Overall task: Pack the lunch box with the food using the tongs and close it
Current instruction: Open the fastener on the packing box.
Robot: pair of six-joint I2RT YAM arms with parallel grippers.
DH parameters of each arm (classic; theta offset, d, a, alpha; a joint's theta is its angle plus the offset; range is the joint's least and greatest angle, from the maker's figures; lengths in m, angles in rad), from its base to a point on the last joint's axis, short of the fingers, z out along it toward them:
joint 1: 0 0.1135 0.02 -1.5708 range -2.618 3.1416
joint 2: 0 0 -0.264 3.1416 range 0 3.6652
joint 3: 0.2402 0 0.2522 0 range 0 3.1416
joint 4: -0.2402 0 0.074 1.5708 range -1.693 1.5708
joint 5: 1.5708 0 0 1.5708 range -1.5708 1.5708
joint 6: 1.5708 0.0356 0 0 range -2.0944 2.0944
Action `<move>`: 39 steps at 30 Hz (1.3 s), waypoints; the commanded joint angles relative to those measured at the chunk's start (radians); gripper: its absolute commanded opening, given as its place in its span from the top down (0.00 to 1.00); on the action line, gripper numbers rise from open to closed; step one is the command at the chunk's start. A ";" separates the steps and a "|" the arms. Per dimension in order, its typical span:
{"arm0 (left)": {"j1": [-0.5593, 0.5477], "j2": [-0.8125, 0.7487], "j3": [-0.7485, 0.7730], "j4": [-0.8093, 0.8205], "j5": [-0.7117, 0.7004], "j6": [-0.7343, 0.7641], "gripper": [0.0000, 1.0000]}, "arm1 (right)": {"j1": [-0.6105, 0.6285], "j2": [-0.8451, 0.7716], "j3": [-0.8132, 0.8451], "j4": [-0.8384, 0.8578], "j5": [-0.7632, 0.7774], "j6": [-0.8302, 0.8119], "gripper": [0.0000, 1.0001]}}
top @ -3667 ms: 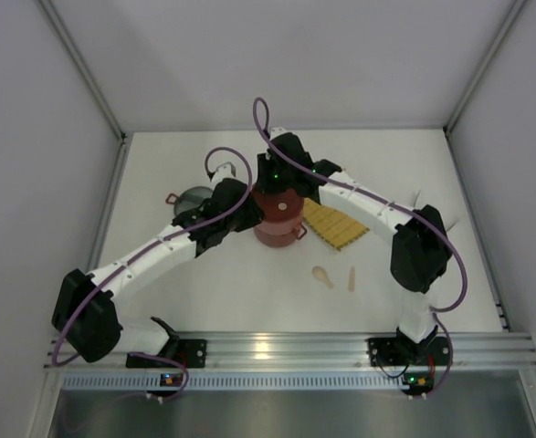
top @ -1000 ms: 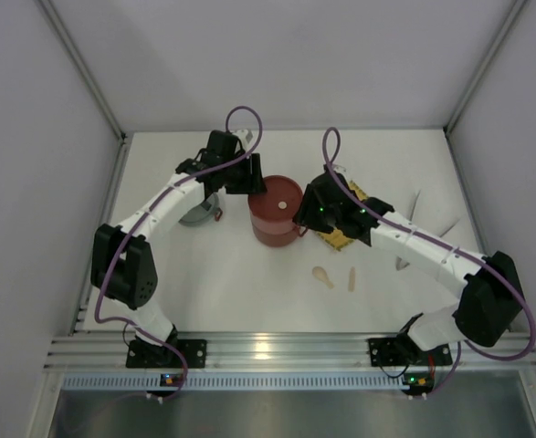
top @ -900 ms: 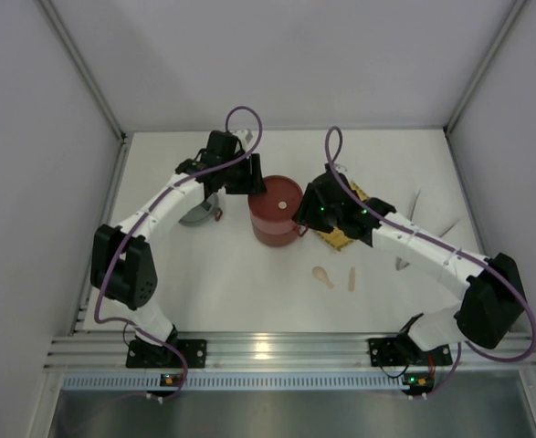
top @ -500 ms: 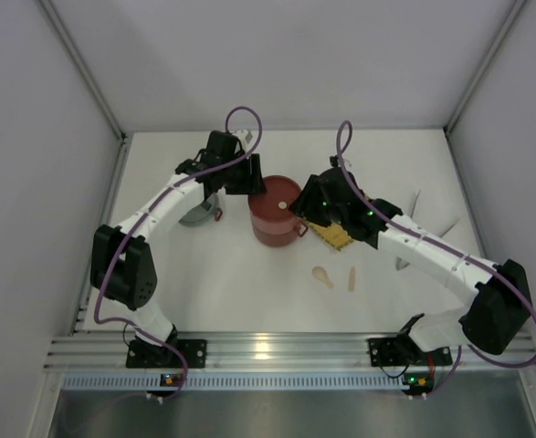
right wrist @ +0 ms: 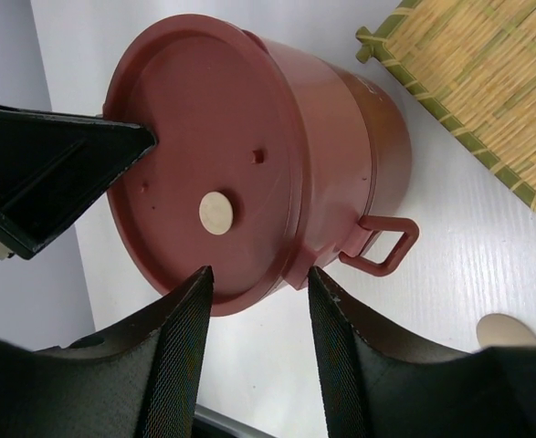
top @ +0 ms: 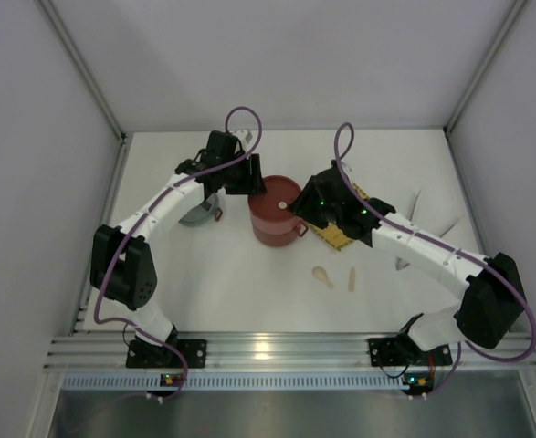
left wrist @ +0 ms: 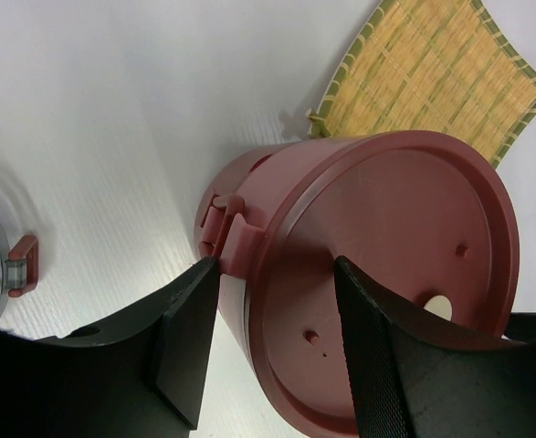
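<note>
The lunch box (top: 277, 217) is standing lidded on the tabletop (top: 240, 283), just beside the woven mat (right wrist: 487, 91). The left end effector (left wrist: 277, 265) is clamped half open on the lid's edge and side clasp, holding the box, while the right end effector (right wrist: 258, 271) is gaping half open, holding nothing, at the lid's rim by the loop handle. Should the right be closing off-centre, it risks shoving or tipping the box, since only the left is bracing it.
</note>
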State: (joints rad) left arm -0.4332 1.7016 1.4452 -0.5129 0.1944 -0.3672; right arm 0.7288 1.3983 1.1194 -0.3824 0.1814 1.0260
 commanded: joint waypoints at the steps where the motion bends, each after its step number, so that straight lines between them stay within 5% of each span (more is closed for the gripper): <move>1: -0.002 -0.048 -0.006 -0.007 0.014 -0.006 0.42 | -0.011 0.011 0.003 0.034 0.044 0.046 0.55; 15: -0.001 -0.046 -0.017 -0.003 0.017 -0.015 0.42 | -0.011 0.018 0.009 0.000 0.073 0.080 0.55; 26: -0.001 -0.079 -0.054 -0.001 0.023 -0.033 0.46 | -0.009 0.053 -0.010 0.017 0.035 0.088 0.79; 39: -0.002 -0.207 -0.161 -0.001 0.068 -0.075 0.55 | -0.080 0.174 0.181 -0.104 -0.049 -0.204 0.90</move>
State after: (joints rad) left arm -0.4232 1.5574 1.3037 -0.5293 0.1951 -0.4168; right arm 0.6827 1.5249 1.2346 -0.4458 0.2100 0.9310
